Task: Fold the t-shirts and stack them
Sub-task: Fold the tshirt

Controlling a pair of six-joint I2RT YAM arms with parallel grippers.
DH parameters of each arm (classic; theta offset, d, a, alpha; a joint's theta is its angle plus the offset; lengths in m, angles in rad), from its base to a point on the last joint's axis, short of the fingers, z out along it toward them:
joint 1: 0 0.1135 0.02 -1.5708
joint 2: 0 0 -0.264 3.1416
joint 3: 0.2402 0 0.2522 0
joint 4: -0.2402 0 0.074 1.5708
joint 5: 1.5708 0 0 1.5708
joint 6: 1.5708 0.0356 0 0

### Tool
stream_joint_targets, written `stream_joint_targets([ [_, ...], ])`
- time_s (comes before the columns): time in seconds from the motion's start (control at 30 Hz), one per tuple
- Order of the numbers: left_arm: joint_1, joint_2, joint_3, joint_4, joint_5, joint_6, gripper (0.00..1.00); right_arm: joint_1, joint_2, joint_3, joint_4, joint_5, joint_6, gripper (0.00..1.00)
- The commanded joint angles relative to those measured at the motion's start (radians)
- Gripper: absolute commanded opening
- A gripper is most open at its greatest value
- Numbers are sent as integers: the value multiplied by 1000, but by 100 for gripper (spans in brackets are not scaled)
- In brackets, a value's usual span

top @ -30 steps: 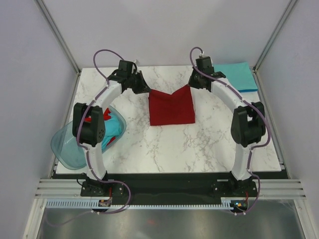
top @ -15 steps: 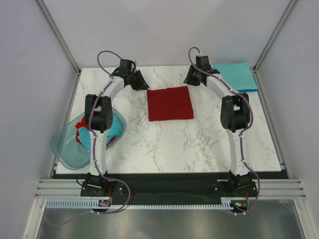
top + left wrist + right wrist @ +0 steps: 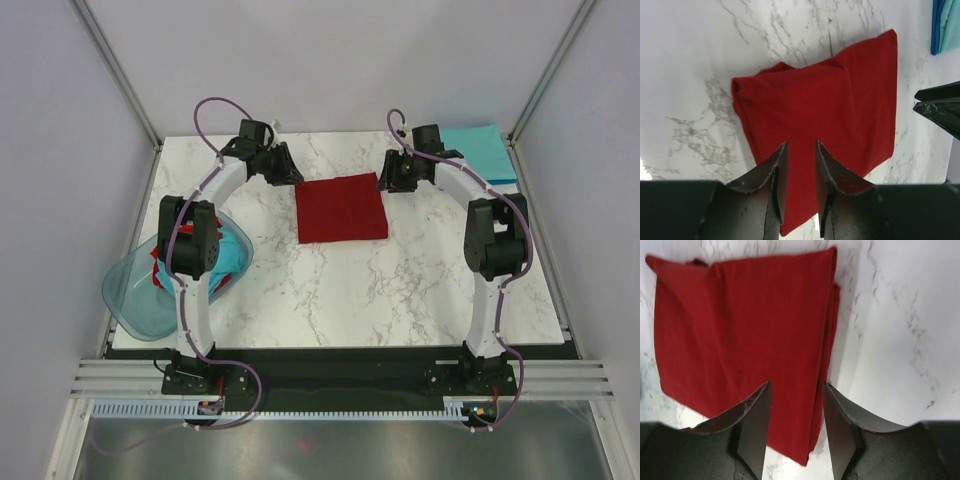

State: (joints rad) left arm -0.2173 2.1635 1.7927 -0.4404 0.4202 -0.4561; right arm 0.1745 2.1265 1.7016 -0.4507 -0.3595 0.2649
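Since the earlier frame, both grippers have let go of the far corners of the dark red cotton t-shirt [image 3: 341, 209], and its raised far edge has dropped flat. It lies as a smooth folded square at the far centre of the white marble table [image 3: 400, 290], with stacked layers showing along one side. The left gripper [image 3: 801, 145] hangs over the shirt's far left corner, jaws parted and empty. The right gripper [image 3: 797, 385] hangs over the far right corner, jaws likewise parted and empty. Both arms arch forward, wrists turned inward.
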Motion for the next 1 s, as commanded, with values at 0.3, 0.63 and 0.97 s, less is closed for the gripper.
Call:
stream_joint_targets([
  [0.3, -14, 156, 128, 2, -3, 56, 33, 5, -63, -198, -13, -72, -119, 51],
  [0.63, -1, 113, 175, -27, -58, 86, 37, 5, -109, -283, 21, -114, -116, 44],
  [0.97, -16, -218, -177, -46, -11, 117, 45, 6, -191, -330, 23, -157, -128, 52],
])
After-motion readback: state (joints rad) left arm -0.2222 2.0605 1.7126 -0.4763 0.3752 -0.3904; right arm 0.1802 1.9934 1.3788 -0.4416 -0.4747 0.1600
